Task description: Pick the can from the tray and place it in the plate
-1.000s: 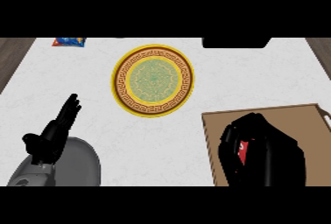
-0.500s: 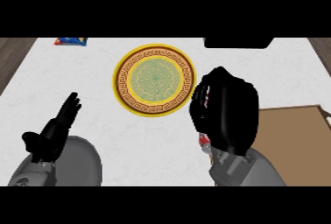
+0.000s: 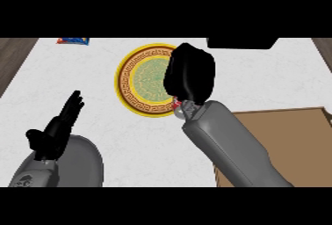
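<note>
Carried further left than half a second ago: black right hand [image 3: 191, 72] now above the right rim of the round plate with yellow border and green patterned middle [image 3: 144, 79], no longer over the white counter [image 3: 272, 83] between plate and flat brown tray [image 3: 285, 125]. Curled round the red and silver can [image 3: 178, 105], fingers closed over it, hiding all but a small bit below the wrist, at the plate's lower right edge. Cannot tell whether touching the plate. Same as before at lower left: black left hand [image 3: 58, 127], fingers straight, close together, holding nothing. Unmoved at the far edge: blue and red packet [image 3: 73, 41].
</note>
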You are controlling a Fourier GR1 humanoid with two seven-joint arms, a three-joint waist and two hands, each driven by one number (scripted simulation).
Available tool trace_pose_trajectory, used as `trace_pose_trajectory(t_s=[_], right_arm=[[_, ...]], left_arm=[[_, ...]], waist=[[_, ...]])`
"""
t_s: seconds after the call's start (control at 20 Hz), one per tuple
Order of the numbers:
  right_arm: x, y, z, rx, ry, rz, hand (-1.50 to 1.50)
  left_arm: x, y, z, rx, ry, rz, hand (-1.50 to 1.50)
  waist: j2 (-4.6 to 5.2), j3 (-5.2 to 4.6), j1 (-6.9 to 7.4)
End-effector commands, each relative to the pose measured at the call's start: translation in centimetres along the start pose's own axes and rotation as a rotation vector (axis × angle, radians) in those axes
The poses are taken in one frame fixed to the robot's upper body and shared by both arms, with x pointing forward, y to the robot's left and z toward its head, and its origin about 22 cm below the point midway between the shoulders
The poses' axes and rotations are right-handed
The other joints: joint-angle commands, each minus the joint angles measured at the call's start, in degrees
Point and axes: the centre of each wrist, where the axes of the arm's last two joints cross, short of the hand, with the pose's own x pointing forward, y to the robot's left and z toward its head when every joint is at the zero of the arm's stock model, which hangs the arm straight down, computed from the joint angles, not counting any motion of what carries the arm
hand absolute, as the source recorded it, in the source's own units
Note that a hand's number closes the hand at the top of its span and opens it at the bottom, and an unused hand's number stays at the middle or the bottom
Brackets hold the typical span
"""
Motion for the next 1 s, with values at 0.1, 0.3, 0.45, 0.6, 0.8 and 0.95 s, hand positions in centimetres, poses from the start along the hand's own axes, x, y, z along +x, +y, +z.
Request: trace_pose_trajectory(t_s=[0.1,0.3,0.45,0.6,0.8,0.95], right_arm=[[1.8,3.0,-3.3,-0.003,0.044,-0.023,1.5],[0.8,4.2,-3.8,-0.054,0.108,-0.141,1.5],[0.0,5.0,-4.2,-0.097,0.199,-0.213,-1.5],[-1.2,6.6,-4.8,-0.081,0.262,-0.167,-1.5],[-1.5,7.0,-4.7,-0.074,0.326,-0.252,-1.5],[-1.1,6.2,-5.4,-0.155,0.287,-0.362,-1.5]], left_arm=[[-0.4,-0.4,-1.0,-0.007,-0.013,-0.022,0.0],[0.2,0.1,-0.5,-0.039,-0.004,-0.006,0.0],[1.2,-1.1,-1.1,-0.046,-0.04,-0.001,0.0],[0.7,-0.7,-1.3,-0.064,-0.022,-0.014,0.0],[0.5,-2.3,-1.6,-0.056,-0.037,-0.02,0.0],[0.3,-1.5,-1.4,-0.042,-0.022,-0.007,0.0]], waist=[[0.38,-0.03,1.18],[0.64,0.0,2.31],[0.72,0.02,3.17],[0.92,-0.02,3.37],[1.02,-0.01,3.74],[0.87,0.03,2.96]])
